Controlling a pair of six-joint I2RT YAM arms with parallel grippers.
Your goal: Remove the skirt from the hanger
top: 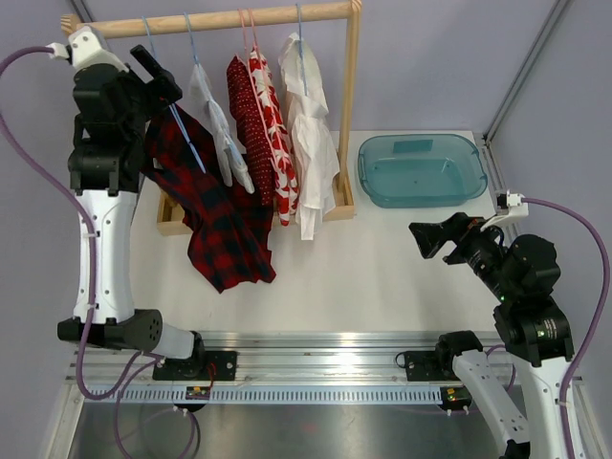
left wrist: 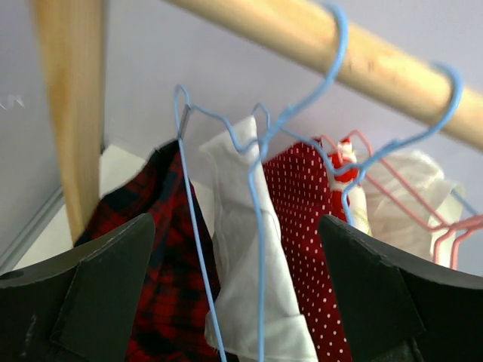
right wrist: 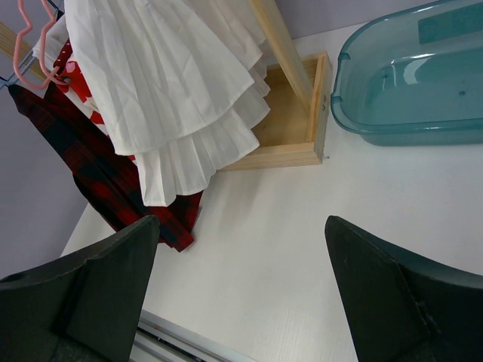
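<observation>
A red-and-black plaid skirt hangs from a blue wire hanger at the left end of the wooden rail. Its hem drapes down onto the white table. My left gripper is open, high up by the rail, just left of the hanger's top. In the left wrist view its fingers stand wide apart, with the plaid skirt and the blue hanger wire beyond the gap. My right gripper is open and empty over the table at the right, far from the rack.
A small white garment, red dotted and red-white garments and a white pleated dress also hang on the rail. A teal tub stands at the back right. The rack's wooden base lies under the clothes.
</observation>
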